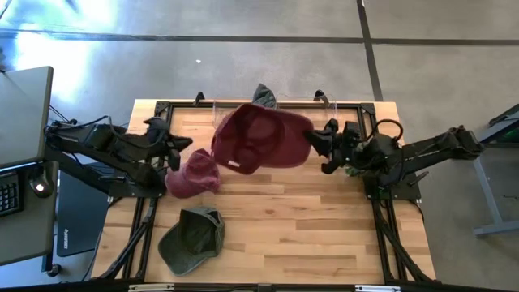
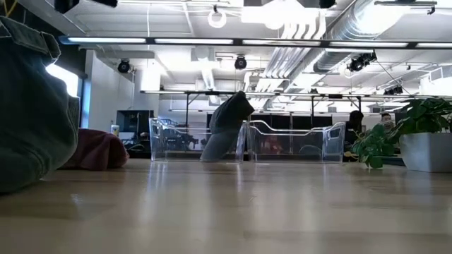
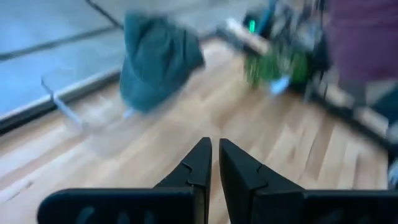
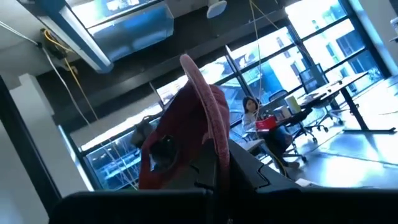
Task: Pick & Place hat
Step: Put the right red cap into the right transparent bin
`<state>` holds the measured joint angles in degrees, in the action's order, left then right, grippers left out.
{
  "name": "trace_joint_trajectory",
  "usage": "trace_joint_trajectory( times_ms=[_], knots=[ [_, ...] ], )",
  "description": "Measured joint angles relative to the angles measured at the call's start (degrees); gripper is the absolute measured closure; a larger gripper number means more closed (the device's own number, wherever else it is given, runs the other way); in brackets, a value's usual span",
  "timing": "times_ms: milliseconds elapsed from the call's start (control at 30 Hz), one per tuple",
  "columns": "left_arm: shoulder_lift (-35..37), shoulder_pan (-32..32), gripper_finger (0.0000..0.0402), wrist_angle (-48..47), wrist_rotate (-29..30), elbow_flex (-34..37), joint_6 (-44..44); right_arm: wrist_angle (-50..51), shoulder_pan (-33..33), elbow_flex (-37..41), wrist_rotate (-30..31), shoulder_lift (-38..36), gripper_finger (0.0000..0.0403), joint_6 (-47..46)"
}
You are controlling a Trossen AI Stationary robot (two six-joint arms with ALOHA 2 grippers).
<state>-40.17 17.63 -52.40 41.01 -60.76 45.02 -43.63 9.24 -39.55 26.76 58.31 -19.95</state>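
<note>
Closest to the lens, the big maroon cap (image 1: 261,138) is up in the air, the right gripper (image 1: 318,144) clamped on its edge, the cap stretching away from that claw across the table's middle. The clear bin (image 1: 324,101) sits just behind the claw, so the drop looks like a short swing back. The left gripper (image 1: 172,150), fingers pinched together and empty, hovers over a second maroon cap (image 1: 193,173), a green cap (image 1: 192,237) beyond.
</note>
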Motion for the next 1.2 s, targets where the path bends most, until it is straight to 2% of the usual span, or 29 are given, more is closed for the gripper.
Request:
trace_joint_trajectory(
  times_ms=[67, 167, 233, 333, 400, 467, 567, 733, 867, 1000, 1100, 1200],
  knots=[
    [-0.2, 0.0, 0.0381, 7.6, 1.8, 0.0, -4.8, 0.2, -0.3, 0.7, -0.3, -0.7, 0.0395, 0.5],
    [-2.4, 0.0, 0.0397, 22.0, 1.4, 0.0, -18.1, 0.1, -0.3, 0.8, -0.8, -0.7, 0.0395, 0.9],
    [-4.8, 0.0, 0.0398, 28.8, 3.4, -0.1, -24.3, 0.1, -0.3, 0.8, -1.0, -0.7, 0.0394, 1.0],
    [-8.6, 0.0, 0.0400, 29.3, 11.4, 0.0, -26.2, 0.1, -0.3, 0.8, -1.4, -0.7, 0.0394, 1.0],
    [-10.0, 0.0, 0.0401, 24.8, 15.3, 0.1, -22.3, 0.0, -0.3, 0.8, -2.2, -0.7, 0.0395, 1.0],
    [-9.9, 0.0, 0.0401, 21.1, 15.8, 0.1, -16.4, -0.4, -0.3, 0.8, -2.6, -0.8, 0.0395, 1.0],
    [-10.0, -0.2, 0.0401, 20.3, 11.8, 0.0, -11.4, -0.7, -0.3, 0.8, -2.7, -0.8, 0.0392, 0.9],
    [-15.5, -3.6, 0.0401, 29.5, -0.9, 0.0, -13.9, -0.5, -0.3, 0.8, -2.7, -0.8, 0.0396, 1.0],
    [-19.9, -6.1, 0.0402, 46.5, -10.6, 0.0, -19.6, -0.3, -0.3, 0.8, -2.7, -0.8, 0.0392, 0.9],
    [-22.5, -8.6, 0.0401, 61.0, -16.5, 0.0, -22.1, -0.1, -0.3, 0.7, -2.7, -0.8, 0.0391, 0.6],
    [-23.7, -11.1, 0.0401, 65.4, -20.6, 0.0, -22.0, 0.5, -0.2, 0.7, -2.5, -0.8, 0.0395, 0.5],
    [-24.5, -13.3, 0.0401, 64.1, -23.5, 0.0, -20.4, 0.8, -0.2, 0.7, -1.2, -0.8, 0.0395, 0.5]
  ],
)
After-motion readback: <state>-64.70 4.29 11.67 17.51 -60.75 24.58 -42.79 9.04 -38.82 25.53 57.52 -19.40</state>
